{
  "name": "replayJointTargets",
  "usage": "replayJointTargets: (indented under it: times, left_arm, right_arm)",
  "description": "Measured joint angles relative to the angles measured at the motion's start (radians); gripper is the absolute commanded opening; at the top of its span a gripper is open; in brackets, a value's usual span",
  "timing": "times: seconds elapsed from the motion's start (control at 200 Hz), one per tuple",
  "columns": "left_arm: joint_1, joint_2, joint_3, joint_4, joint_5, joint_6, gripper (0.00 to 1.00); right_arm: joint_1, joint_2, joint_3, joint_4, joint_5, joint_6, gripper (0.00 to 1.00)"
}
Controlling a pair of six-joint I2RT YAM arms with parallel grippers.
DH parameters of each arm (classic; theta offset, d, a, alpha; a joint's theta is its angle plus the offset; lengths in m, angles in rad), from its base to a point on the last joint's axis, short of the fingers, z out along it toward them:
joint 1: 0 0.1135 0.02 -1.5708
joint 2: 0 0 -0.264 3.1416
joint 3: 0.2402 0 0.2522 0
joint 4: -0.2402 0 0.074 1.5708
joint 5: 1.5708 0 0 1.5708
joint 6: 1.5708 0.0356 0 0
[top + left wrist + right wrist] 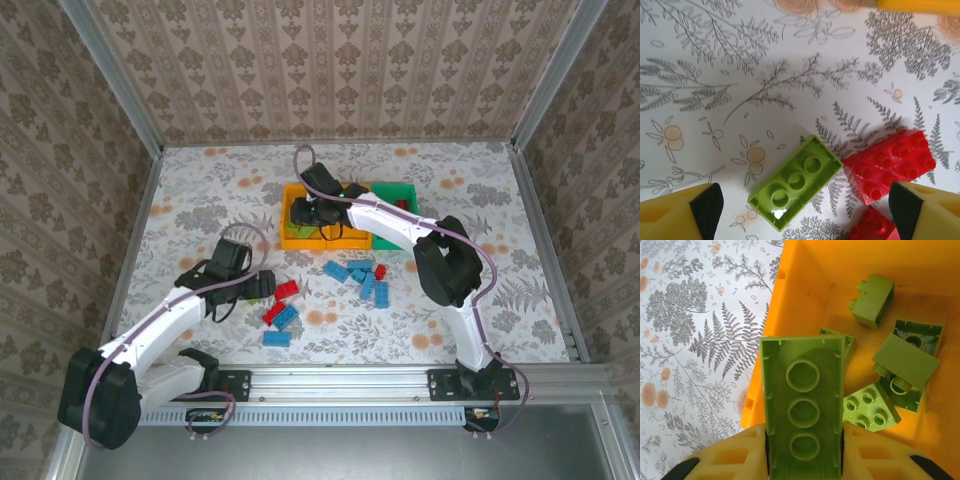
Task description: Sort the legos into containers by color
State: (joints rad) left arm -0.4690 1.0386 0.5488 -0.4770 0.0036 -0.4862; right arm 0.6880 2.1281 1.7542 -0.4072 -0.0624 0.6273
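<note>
My right gripper (pixel 804 452) clamps a light green plastic brick (pixel 802 390), underside showing, over an orange plastic bin (pixel 805 285) holding green bricks (pixel 905 362).

Light green legos (pixel 802 405), orange bin (pixel 800 285), red legos (pixel 890 160), blue legos (pixel 362 278), grey-and-orange floral table (pixel 715 100)

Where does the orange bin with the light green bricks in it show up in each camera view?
Top external: the orange bin sits mid-table, left of the green bin, partly under the right arm.
Left wrist: probably its rim, an orange strip along the top right edge.
Right wrist: its wall and floor take the right side, below the light green brick held by the right gripper.
Shared landmark: the floral table cover.
</note>
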Motion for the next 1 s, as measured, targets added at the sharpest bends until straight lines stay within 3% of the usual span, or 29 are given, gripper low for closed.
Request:
replayJointTargets:
  times: [0.225, 0.45, 0.715, 1.0]
  left_arm:
    - [0.0, 0.006, -0.028, -0.026, 0.018, -0.009, 0.81]
    - [0.0, 0.023, -0.026, -0.052, 0.018, -0.011, 0.83]
    - [-0.025, 0.142, 0.042, -0.1, 0.014, 0.029, 0.88]
    - [-0.054, 0.219, 0.111, -0.143, -0.041, 0.038, 0.88]
  right_arm:
    - [0.0, 0.001, 0.001, -0.023, -0.003, 0.004, 0.49]
    - [0.0, 0.001, 0.001, -0.022, -0.006, 0.003, 0.56]
    - [-0.001, 0.001, -0.002, -0.022, -0.006, 0.002, 0.58]
    - [-0.014, -0.029, -0.041, -0.019, -0.006, 0.0, 0.59]
